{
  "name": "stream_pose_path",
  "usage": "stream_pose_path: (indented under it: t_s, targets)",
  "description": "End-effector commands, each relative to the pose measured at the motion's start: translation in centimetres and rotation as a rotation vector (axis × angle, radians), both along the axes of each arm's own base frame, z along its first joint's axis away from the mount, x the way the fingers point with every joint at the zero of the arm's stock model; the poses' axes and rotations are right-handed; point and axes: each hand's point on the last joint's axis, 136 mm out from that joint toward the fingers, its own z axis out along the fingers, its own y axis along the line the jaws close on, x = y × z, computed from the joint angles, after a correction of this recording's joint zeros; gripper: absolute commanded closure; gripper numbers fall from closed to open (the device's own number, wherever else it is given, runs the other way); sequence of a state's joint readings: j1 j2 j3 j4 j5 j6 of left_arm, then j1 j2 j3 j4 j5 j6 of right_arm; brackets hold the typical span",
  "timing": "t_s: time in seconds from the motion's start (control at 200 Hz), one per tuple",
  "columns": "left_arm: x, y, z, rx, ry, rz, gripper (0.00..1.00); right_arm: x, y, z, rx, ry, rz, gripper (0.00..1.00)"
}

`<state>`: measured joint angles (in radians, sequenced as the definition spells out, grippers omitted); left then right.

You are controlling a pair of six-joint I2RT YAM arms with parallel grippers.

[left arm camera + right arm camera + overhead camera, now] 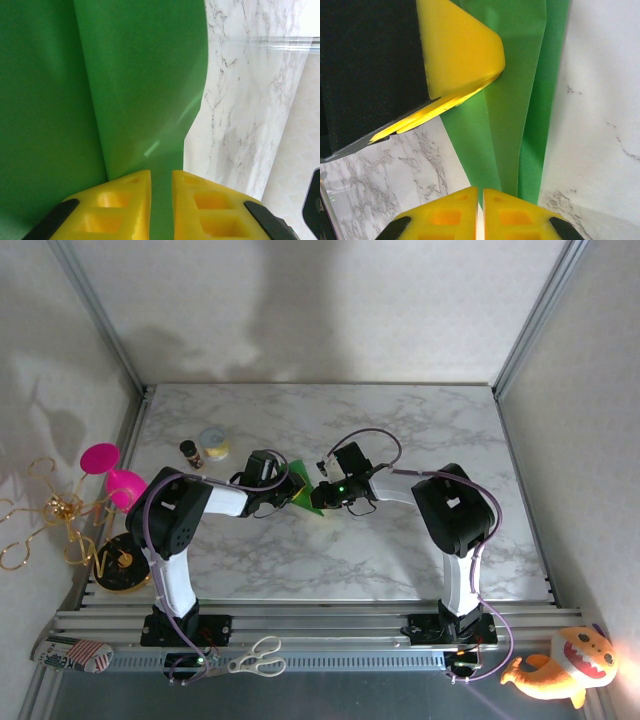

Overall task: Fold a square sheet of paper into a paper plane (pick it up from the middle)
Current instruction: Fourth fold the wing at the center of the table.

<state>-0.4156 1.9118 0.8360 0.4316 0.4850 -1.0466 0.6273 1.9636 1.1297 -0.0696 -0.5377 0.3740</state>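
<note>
Marble-patterned tabletop [400,430] runs out to plain white walls, and both my arms meet over its middle with the green paper [301,483] between them. My left gripper [161,182] is clamped on it, a strip of green passing between the yellow pads [125,200]. My right gripper [480,196] is closed on the narrow end of the same piece, its jaws almost meeting with just the paper's thickness between them.

The sheet is no longer a flat square. It lies in long overlapping panels with creases along its length, tapering toward my right grip, so I judge I am well into the folding and shaping the dart's body or wings (I cannot tell which fold exactly). The next move calls for one side to hold firm while the other lets go, takes a fresh hold and turns a panel along its crease, with neither pulling against the other or the thin paper may tear.

What crowds me most is my own other gripper, just beside the right one. A small dark bottle [189,452] and a round tin [213,443] stand to the far left, with pink bowls [122,487] at the left edge, all apart from the paper. Scissors [258,658] lie on the near rail and a plush toy [560,665] sits at the near right corner, neither in the way.
</note>
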Motion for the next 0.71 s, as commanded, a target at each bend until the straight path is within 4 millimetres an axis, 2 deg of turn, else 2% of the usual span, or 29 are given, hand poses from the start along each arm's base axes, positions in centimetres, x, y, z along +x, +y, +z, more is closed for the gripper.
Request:
stream_pose_path:
  t_s: [0.0,0.701]
  targets:
    - [-5.9,4.3,-8.8,0.247,0.288,0.034,0.81,0.0,-0.1,-1.0,-0.039,0.008,0.002,0.87]
    - [-6.8,5.0,-9.9,0.313,0.348,0.051,0.8,-0.4,-0.8,-2.2,-0.088,0.036,0.003,0.87]
